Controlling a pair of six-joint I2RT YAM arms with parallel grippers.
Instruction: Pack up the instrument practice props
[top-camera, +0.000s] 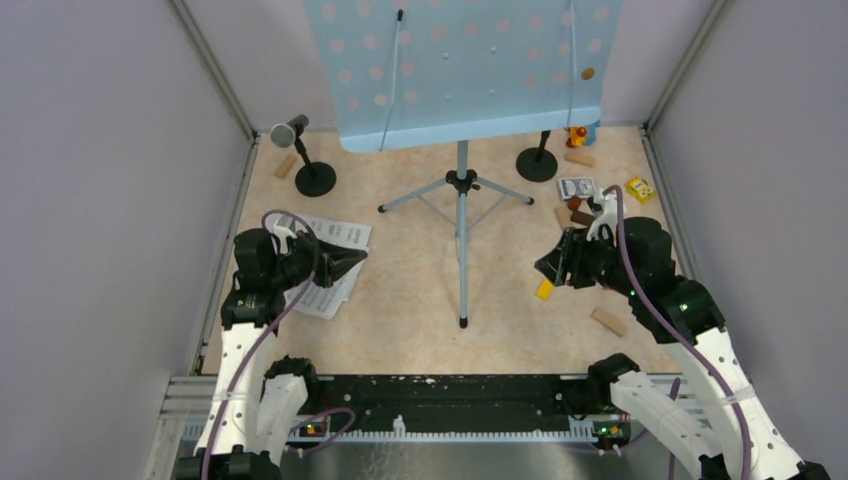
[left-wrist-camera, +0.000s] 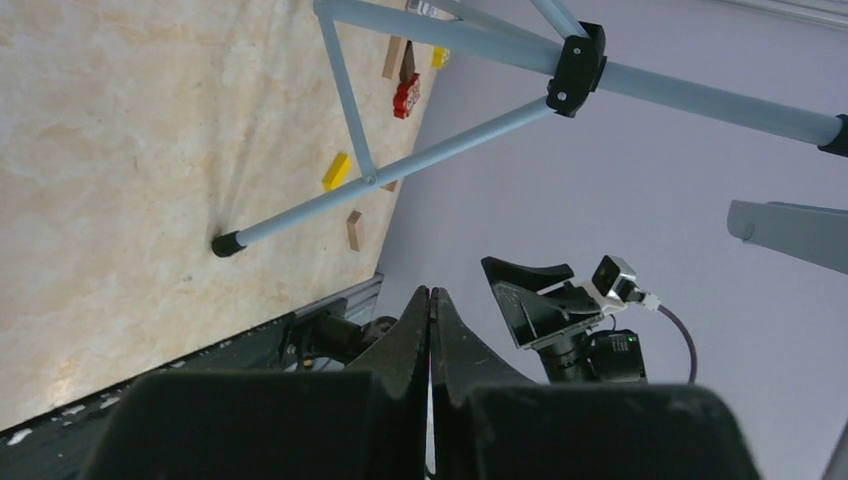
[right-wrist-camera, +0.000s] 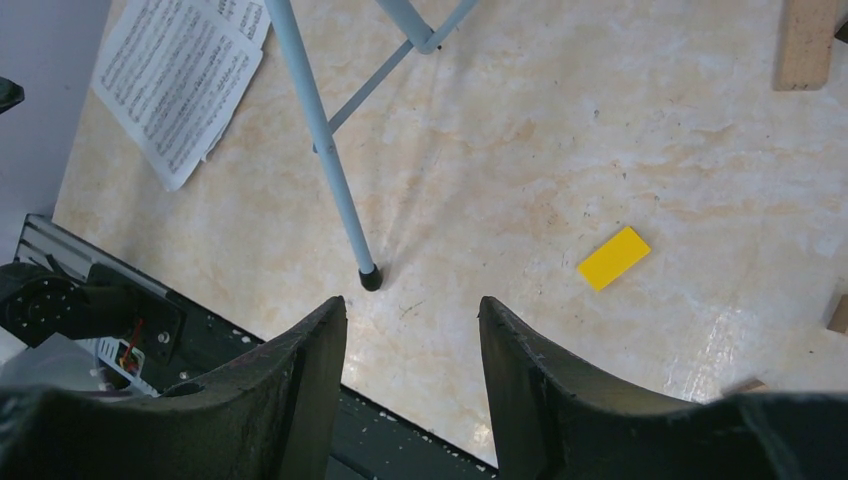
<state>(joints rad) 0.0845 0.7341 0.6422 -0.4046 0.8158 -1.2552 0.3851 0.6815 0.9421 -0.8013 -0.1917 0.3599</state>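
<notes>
Light blue and punched with holes, the music desk (top-camera: 460, 70) stands upright at the far middle of the table (top-camera: 420, 320) in the overhead view. Its grey tripod legs (top-camera: 461, 230) are spread beneath it. A black mic holder (top-camera: 315, 179) stands at the far left with a microphone (top-camera: 290, 131) on top. A second mic holder (top-camera: 537, 164) stands to the right of the tripod. White music sheets (top-camera: 340, 238) lie fanned on the left side, and the left claw (top-camera: 350, 264) hangs over them, closed. The right claw (top-camera: 550, 268) hangs on the right side, just beside a yellow block (top-camera: 544, 289). A wooden block (top-camera: 609, 321) lies nearer the arm bases and a card box (top-camera: 576, 187) farther back.

In the left wrist view, the left claw's fingers are pressed flat together with nothing visible between them. They point across the table toward a tripod foot, with the yellow block and a red toy (left-wrist-camera: 406, 95) beyond it.

In the right wrist view, the right claw stands open and empty above bare table. Its gap faces the black foot of the nearest tripod leg. The music sheets lie at the upper left, and the yellow block lies to the right, apart from the fingers.
</notes>
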